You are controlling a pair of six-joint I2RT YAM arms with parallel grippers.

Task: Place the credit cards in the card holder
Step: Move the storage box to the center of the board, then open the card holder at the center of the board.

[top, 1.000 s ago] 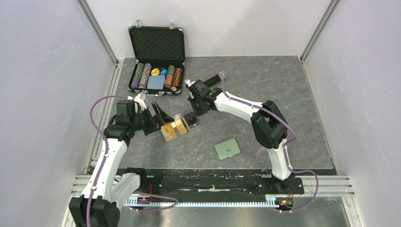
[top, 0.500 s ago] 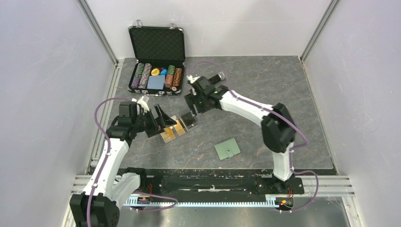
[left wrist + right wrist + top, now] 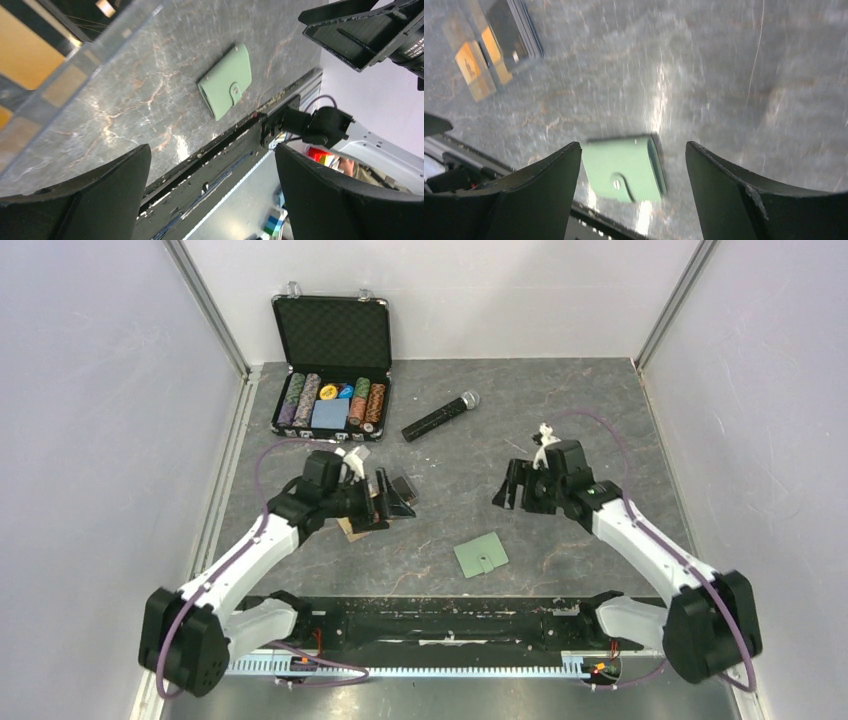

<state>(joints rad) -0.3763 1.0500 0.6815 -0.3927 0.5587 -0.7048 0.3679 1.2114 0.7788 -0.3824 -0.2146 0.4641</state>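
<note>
The credit cards (image 3: 494, 42), orange, tan and black, lie in a clear plastic tray (image 3: 75, 60) left of centre. In the top view only a tan corner of the cards (image 3: 351, 527) and a dark card (image 3: 405, 488) show beside my left gripper (image 3: 388, 500), which hangs open over the tray with nothing between its fingers (image 3: 100, 195). The card holder (image 3: 481, 556), a shut sage-green wallet with a snap, lies flat near the front edge; it also shows as the card holder (image 3: 226, 81) and the card holder (image 3: 624, 167). My right gripper (image 3: 520, 486) is open and empty, above and behind it.
An open black case of poker chips (image 3: 330, 400) stands at the back left. A black microphone (image 3: 440, 416) lies on the table behind the tray. Metal rails (image 3: 430, 625) run along the near edge, and white walls enclose the sides.
My right gripper has opened, let go of the tray and swung right to above the card holder. My left gripper has moved right over the tray. The microphone is now uncovered.
</note>
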